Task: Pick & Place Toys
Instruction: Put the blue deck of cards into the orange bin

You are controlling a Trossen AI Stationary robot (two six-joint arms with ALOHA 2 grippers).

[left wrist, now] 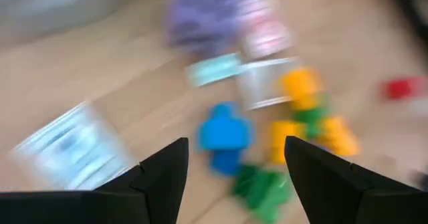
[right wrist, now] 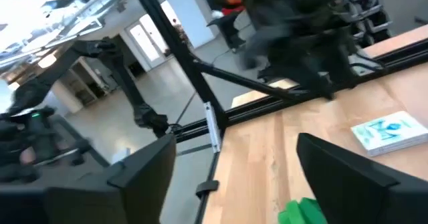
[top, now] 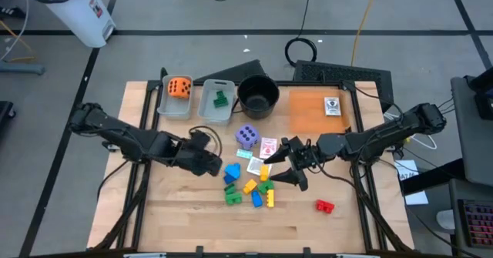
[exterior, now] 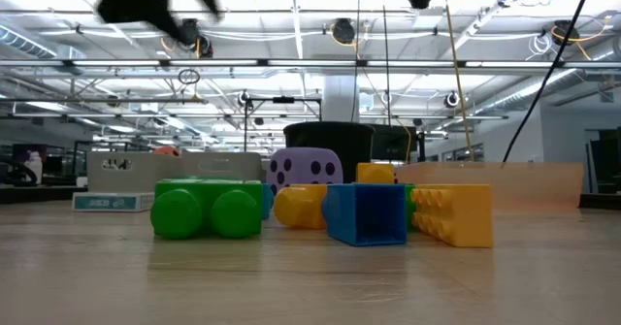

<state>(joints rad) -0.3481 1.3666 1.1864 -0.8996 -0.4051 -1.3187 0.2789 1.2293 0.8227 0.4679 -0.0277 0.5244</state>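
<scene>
Toys (top: 250, 182) mid wooden table (top: 192, 227), grey floor, ceiling lights

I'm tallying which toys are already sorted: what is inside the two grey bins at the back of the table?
The left grey bin holds an orange die. The right grey bin holds a green block. Whatever lies beneath either toy is covered.

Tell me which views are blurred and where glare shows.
Left wrist view: motion-smeared, the blue block and purple die soft-edged. Right wrist view: the other arm is smeared. Low view: sharp on the green block, with bright ceiling lights behind. High view: evenly lit, no glare on the table.
</scene>
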